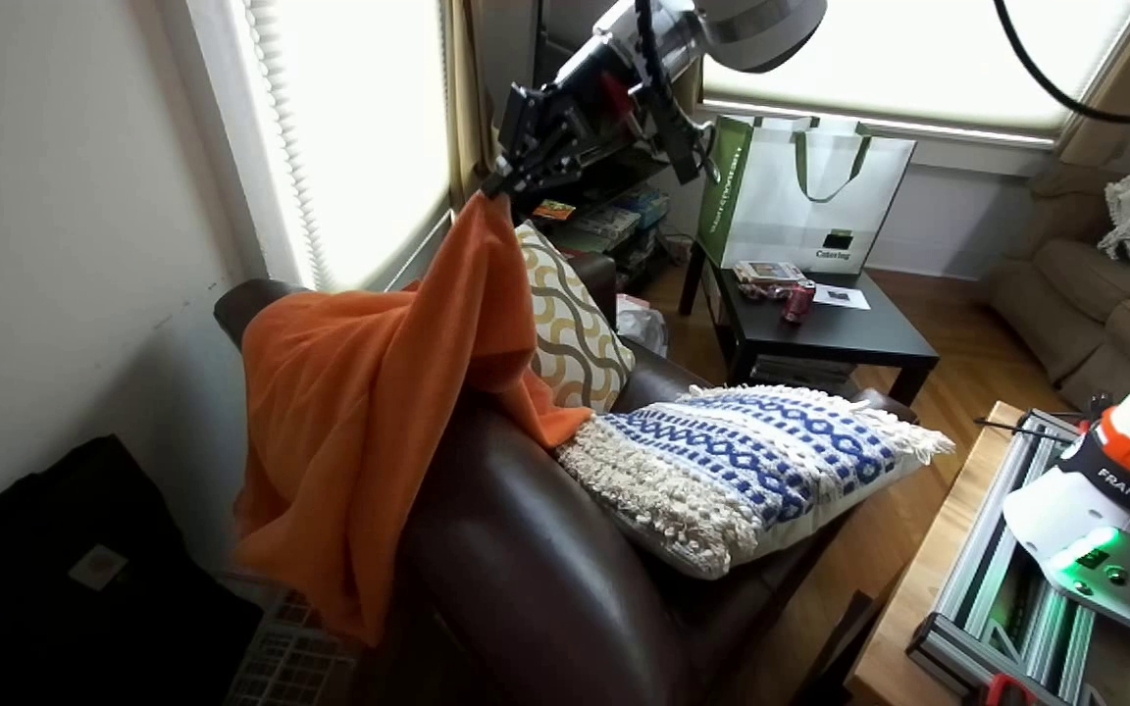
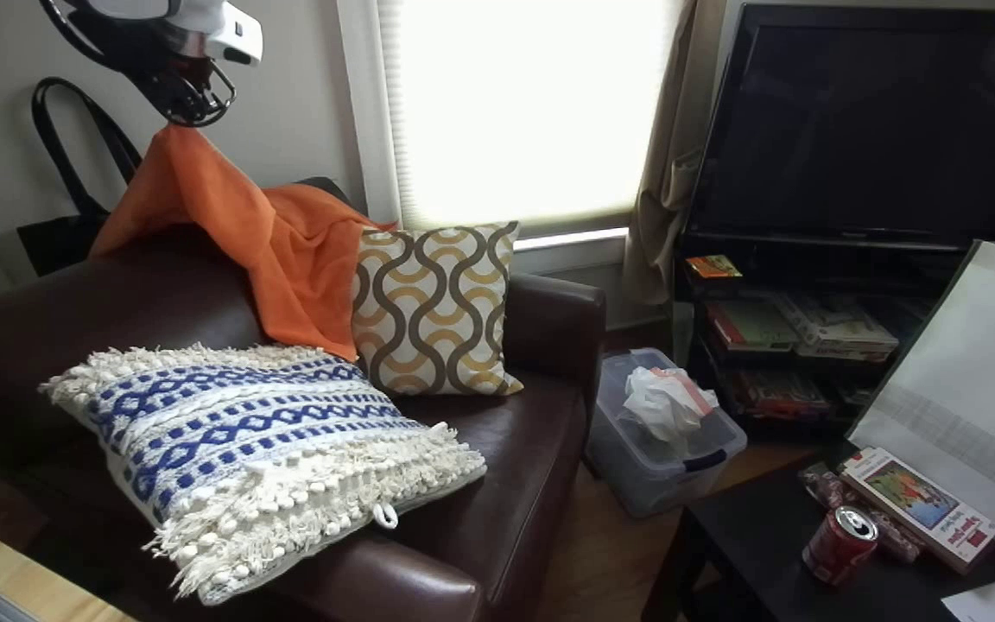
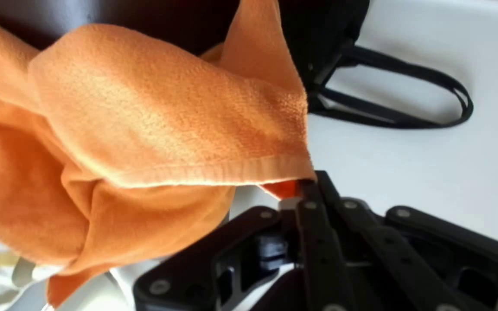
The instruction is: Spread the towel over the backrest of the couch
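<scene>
Claw (image 3: 317, 180) pinching towel (image 1: 359, 392) by corner, folds hanging below

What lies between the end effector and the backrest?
The towel: in both exterior views, it hangs from the end effector down onto the backrest.

Bears, on a black coffee table (image 1: 859, 330) in an exterior view, catering tote bag (image 1: 810, 218) at far edge, illustrated book or box (image 1: 769, 273) and crinkled packet (image 1: 764, 292) toward left edge, red soda can (image 1: 797, 302) near front edge, printed sheet (image 1: 854, 299) near right edge
</scene>
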Controlling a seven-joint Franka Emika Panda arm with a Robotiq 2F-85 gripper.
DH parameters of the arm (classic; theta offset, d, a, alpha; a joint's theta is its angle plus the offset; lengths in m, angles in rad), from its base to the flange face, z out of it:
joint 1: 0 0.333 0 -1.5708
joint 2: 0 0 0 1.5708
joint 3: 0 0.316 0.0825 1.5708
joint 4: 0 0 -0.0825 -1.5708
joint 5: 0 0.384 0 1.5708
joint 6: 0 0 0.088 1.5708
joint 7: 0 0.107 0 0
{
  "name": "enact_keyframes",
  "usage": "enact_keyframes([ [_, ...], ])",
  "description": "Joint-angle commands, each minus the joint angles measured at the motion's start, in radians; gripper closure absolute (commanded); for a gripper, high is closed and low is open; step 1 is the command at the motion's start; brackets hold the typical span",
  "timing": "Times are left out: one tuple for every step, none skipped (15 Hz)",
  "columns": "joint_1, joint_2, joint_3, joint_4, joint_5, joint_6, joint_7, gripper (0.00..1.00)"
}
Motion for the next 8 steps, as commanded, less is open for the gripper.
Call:
enact_keyframes([
  [0.102,-0.199,-0.104,-0.093,-0.024,0.100,0.082,0.99],
  [0.120,-0.246,-0.123,-0.111,-0.077,0.110,0.135,0.99],
  [0.134,-0.290,-0.136,-0.127,-0.135,0.108,0.185,0.99],
  [0.144,-0.338,-0.145,-0.146,-0.200,0.090,0.236,0.99],
  [0.150,-0.388,-0.152,-0.165,-0.273,0.054,0.295,0.99],
  [0.155,-0.429,-0.154,-0.181,-0.342,0.030,0.355,0.99],
  [0.151,-0.480,-0.149,-0.211,-0.429,-0.005,0.438,0.99],
  [0.082,-0.532,-0.084,-0.235,-0.515,-0.053,0.520,0.99],
])
